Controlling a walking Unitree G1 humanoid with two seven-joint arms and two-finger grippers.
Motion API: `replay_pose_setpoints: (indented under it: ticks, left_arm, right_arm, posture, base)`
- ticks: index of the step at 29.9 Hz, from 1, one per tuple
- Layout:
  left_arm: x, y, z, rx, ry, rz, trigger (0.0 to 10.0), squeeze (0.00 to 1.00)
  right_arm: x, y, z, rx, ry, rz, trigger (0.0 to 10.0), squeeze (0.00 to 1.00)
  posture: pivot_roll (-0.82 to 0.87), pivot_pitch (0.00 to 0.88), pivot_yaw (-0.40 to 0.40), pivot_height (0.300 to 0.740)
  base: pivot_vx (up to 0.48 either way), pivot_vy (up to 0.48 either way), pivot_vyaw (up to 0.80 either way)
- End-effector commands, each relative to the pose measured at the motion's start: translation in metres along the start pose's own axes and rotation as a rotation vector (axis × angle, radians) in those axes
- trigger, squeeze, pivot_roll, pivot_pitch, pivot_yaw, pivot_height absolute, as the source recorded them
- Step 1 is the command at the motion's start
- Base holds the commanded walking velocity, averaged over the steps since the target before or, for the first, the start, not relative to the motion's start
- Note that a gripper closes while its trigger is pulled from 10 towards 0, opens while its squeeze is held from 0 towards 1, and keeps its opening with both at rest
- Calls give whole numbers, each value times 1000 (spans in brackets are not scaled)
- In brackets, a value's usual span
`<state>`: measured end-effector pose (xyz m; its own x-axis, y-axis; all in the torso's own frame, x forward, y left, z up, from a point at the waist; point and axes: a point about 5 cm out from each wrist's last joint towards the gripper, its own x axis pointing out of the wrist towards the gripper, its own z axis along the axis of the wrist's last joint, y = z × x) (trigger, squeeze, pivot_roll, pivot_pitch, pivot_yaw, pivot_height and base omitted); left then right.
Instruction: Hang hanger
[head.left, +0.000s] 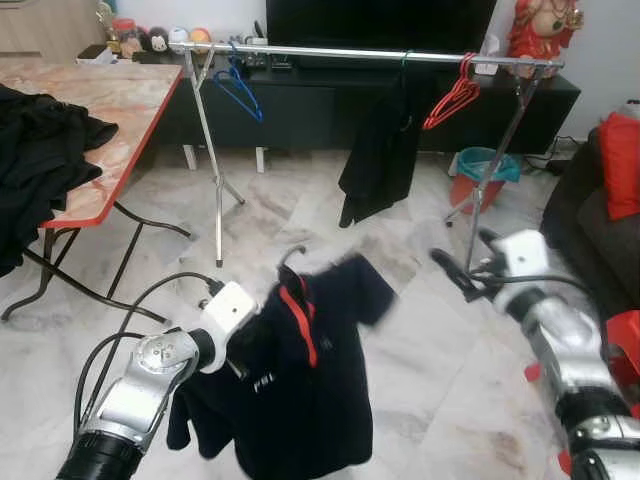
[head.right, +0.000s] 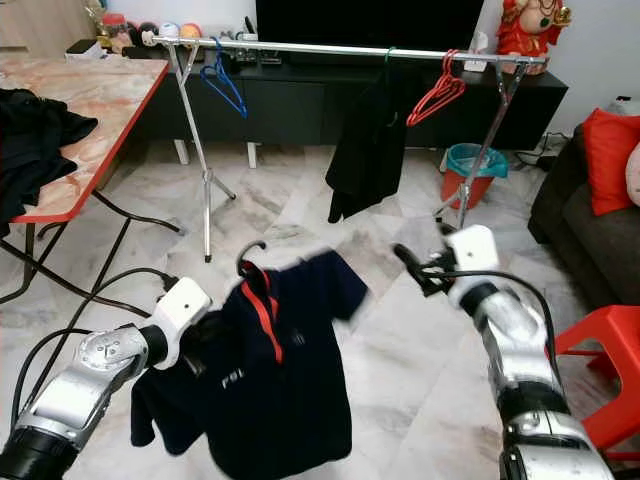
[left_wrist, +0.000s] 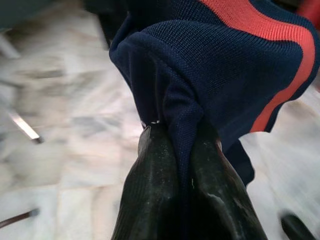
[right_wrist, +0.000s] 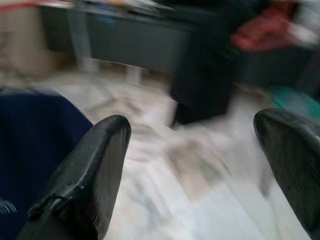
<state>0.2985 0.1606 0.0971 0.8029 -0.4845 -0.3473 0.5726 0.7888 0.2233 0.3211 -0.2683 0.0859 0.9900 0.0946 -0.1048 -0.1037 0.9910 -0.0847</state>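
Observation:
A navy shirt with a red collar stripe (head.left: 300, 380) hangs on a hanger whose dark hook (head.left: 291, 254) sticks up above the collar. My left gripper (head.left: 245, 350) is shut on the shirt's shoulder, the cloth pinched between its fingers (left_wrist: 150, 200). My right gripper (head.left: 455, 272) is open, held to the right of the shirt and apart from it, its fingers (right_wrist: 85, 175) spread wide. The silver clothes rail (head.left: 370, 52) stands ahead, carrying a blue hanger (head.left: 240, 90), a black garment (head.left: 380, 150) and red hangers (head.left: 452, 98).
A marble-topped folding table (head.left: 110, 110) with black clothes (head.left: 40, 160) stands at the left. A dark TV cabinet (head.left: 330, 100) runs behind the rail. A teal and red bin (head.left: 480, 175), a dark sofa (head.left: 590, 220) and a red stool (head.right: 610, 370) are at the right.

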Motion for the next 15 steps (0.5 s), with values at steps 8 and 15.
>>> replay_pose_setpoints:
  ticks: [8, 15]
  left_arm:
    - [18, -11, 7, -199, -117, 259, 10000, 0]
    - [24, -11, 17, -239, -186, 305, 10000, 0]
  right_arm:
    - [-58, 2, -92, 103, 321, -319, 10000, 0]
    - [-85, 27, -126, 85, 450, -266, 10000, 0]
  posture:
    - [75, 0, -22, 740]
    - [56, 0, -13, 740]
  base:
    - [0, 0, 0]
    - [0, 0, 0]
